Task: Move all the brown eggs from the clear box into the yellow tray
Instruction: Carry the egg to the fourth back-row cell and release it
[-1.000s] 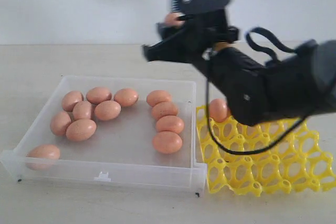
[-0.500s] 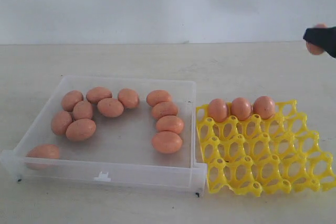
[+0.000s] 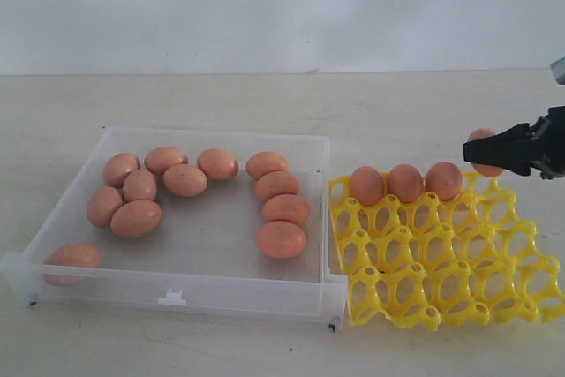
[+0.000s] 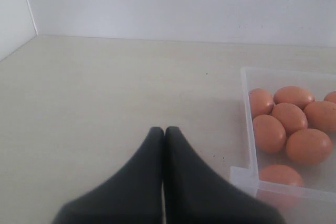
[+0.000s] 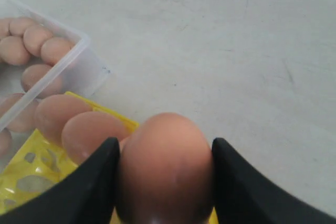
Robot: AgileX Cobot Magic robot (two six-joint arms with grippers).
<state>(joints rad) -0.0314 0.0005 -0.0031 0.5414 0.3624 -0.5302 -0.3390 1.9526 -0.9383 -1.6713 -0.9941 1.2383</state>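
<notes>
Exterior view: your right fingers [image 3: 503,146] hold a brown egg [image 3: 482,137] above the yellow tray [image 3: 459,262], at the corner farthest from the clear box [image 3: 177,289].
Left wrist view: your left fingers [image 4: 149,177] are pressed together over the surface [image 4: 105,93], just outside the clear box.
Right wrist view: the right fingers grip the egg on both sides.

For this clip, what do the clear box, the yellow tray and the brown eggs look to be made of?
Shallow clear box: thin transparent plastic, glossy; the table and eggs show through its walls.
Yellow openwork tray: moulded plastic, a smooth, slightly shiny lattice.
Orange-brown oval eggs: smooth matte shell, evenly coloured; whether they are real or imitation cannot be told.
</notes>
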